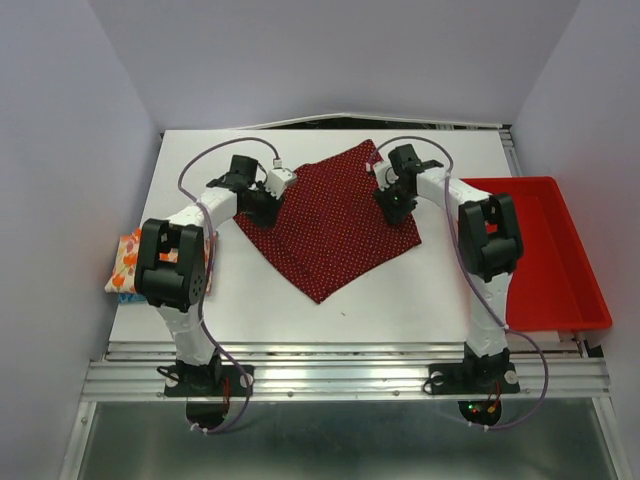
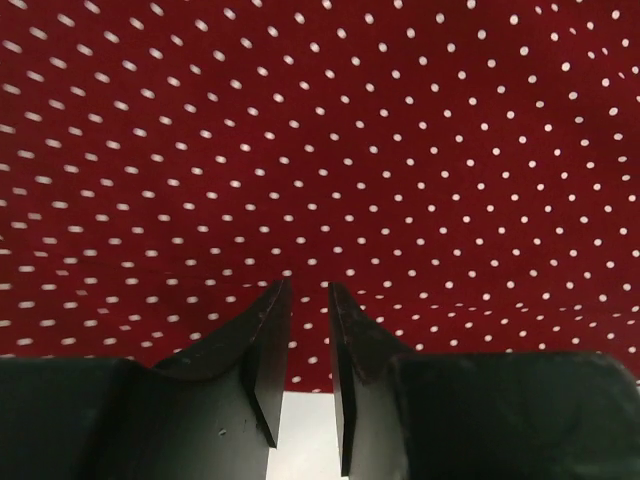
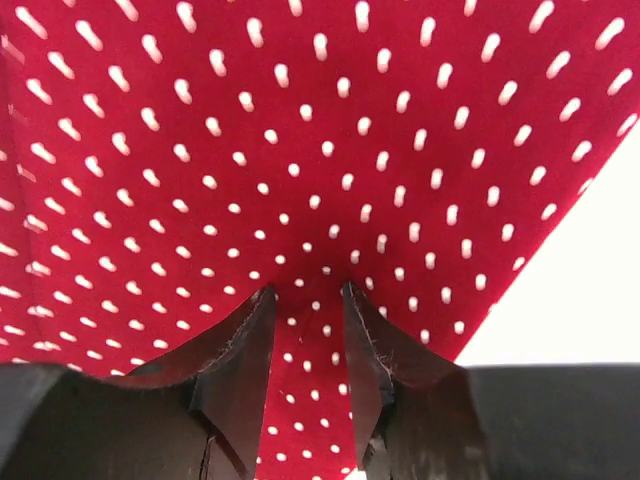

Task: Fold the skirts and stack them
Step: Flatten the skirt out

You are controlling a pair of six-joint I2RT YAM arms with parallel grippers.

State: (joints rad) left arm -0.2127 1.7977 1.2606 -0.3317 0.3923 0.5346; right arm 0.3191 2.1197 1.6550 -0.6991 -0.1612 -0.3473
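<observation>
One white table [image 1: 250, 300] carries everything. It runs out ahead of both grippers and shows as a bare strip under the left fingers [image 2: 305, 430] and off to the right of the right ones [image 3: 580, 280].

One red tray [image 1: 545, 250] lies outboard of the right gripper [image 1: 392, 200], well apart from it, at the table's right edge.

There are three skirts. The largest on show is the dark red skirt with white dots [image 1: 335, 230], spread flat as a diamond between the two grippers. Its left corner sits under the left gripper [image 1: 260, 200], and its right edge sits under the right one.

The other two lie in a small stack behind and outboard of the left gripper, at the table's left edge. The cream-white skirt with orange flowers [image 1: 128, 255] is on top, and only a sliver of the blue skirt [image 1: 120, 297] shows below it.

Both of the two grippers are low over the dotted cloth.
- **Left gripper** [image 2: 308, 285]: the jaws stand a narrow slit apart, tips at the hem of the dark red skirt [image 2: 320, 130]. Cloth and table are both visible through the gap, and nothing looks clamped.
- **Right gripper** [image 3: 308, 290]: the jaws are parted slightly wider. The skirt [image 3: 250, 150] lies flat and dotted between and beyond the tips, near its edge.
</observation>
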